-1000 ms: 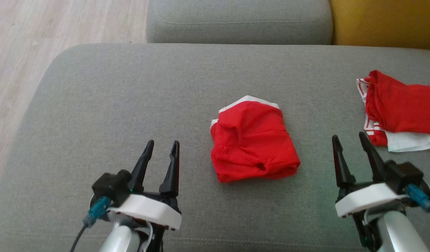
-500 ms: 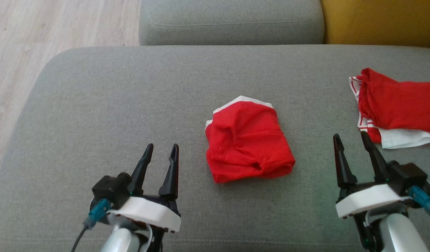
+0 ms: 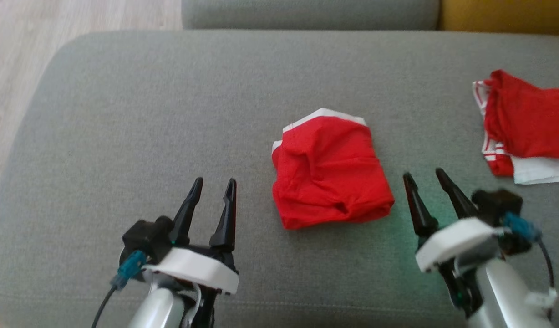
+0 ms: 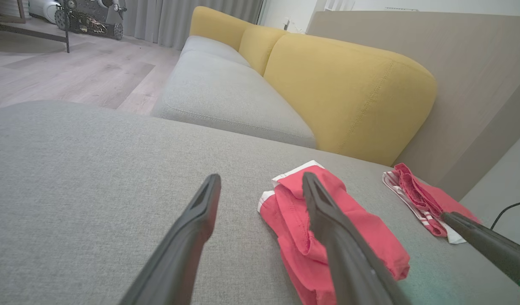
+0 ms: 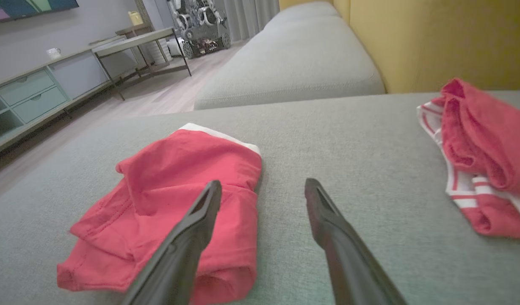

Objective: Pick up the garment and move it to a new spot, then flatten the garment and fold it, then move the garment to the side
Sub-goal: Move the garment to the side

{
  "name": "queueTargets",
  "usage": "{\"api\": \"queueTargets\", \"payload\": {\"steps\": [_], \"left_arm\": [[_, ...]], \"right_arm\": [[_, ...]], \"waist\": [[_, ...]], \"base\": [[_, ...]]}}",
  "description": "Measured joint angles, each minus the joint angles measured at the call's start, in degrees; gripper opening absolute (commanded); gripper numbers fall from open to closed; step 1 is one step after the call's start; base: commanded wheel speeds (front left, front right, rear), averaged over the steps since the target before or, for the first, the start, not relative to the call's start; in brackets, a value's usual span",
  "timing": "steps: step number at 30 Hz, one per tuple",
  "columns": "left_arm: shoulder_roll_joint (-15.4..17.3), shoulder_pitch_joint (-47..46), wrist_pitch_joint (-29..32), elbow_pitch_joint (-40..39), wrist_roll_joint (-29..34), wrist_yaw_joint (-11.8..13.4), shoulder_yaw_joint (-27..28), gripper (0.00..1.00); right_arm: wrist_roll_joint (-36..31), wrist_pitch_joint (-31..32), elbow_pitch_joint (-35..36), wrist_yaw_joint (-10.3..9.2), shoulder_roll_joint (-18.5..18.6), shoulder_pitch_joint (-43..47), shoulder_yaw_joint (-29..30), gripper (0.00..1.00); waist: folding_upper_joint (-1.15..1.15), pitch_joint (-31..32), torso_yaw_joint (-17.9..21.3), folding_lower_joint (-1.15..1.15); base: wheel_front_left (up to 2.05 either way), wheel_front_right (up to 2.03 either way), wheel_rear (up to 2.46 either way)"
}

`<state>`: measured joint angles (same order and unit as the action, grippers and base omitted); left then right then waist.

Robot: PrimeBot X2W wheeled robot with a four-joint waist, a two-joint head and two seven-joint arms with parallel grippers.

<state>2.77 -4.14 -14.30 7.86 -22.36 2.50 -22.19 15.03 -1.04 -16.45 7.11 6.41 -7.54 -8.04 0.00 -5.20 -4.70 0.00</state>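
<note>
While both arms hang low over the grey cushion (image 3: pixel 161 105), the red garment (image 3: pixel 329 173) lies folded and rumpled between them, touching neither. The left gripper (image 3: pixel 214 182) has its fingers parted and holds nothing; it sits near the garment's left side. The right gripper (image 3: pixel 423 174) also has its fingers parted and holds nothing, just beside the garment's lower right corner. A white band (image 3: pixel 325 114) edges the garment's far side. A second pile of clothes (image 3: pixel 525 123), red and white, lies apart at the cushion's right end.
</note>
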Motion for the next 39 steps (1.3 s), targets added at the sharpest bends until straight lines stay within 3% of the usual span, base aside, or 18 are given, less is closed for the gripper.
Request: {"api": "queueTargets", "payload": {"steps": [11,22,23,24,25,30,39], "left_arm": [[-0.01,-3.13,0.0,0.09,0.01,-0.02,-1.19,1.0],[-0.02,-4.36,0.0,0.07,0.01,-0.02,-1.37,1.0],[-0.02,-4.41,0.0,0.07,0.01,-0.02,-1.37,1.0],[-0.02,-4.41,0.0,0.07,0.01,-0.02,-1.4,1.0],[-0.02,-4.41,0.0,0.08,0.01,-0.02,-1.4,1.0],[-0.02,-4.42,0.0,0.09,0.01,0.01,-1.36,1.0],[-0.02,-4.44,0.0,-0.37,0.02,0.01,-1.42,1.0]], "right_arm": [[9.82,6.2,-11.06,0.0,3.32,-10.55,-5.54,1.0],[14.73,6.19,-18.85,0.0,4.93,-15.57,-10.07,1.0],[15.16,6.21,-19.27,0.0,4.98,-15.73,-10.61,0.91],[15.52,6.36,-19.56,0.0,5.02,-15.88,-11.12,0.27],[15.86,6.35,-19.71,0.0,5.21,-16.08,-11.79,0.0],[14.45,4.02,-20.46,0.0,7.22,-17.06,-15.53,0.0],[3.34,-5.38,-20.47,0.0,11.81,-20.22,-19.05,0.0]], "waist": [[0.0,-4.77,-3.22,0.0],[0.0,-7.11,-5.52,0.0],[0.0,-7.13,-5.57,0.01],[0.0,-7.11,-5.59,0.0],[0.0,-7.08,-5.6,0.0],[0.0,-6.71,-5.33,0.0],[0.0,-5.96,-3.23,0.0]], "base": [[0.0,0.0,0.0],[0.0,0.0,0.0],[0.0,0.0,0.0],[0.0,0.0,0.0],[0.0,0.0,0.0],[0.0,0.0,0.0],[0.0,0.0,0.0]]}}
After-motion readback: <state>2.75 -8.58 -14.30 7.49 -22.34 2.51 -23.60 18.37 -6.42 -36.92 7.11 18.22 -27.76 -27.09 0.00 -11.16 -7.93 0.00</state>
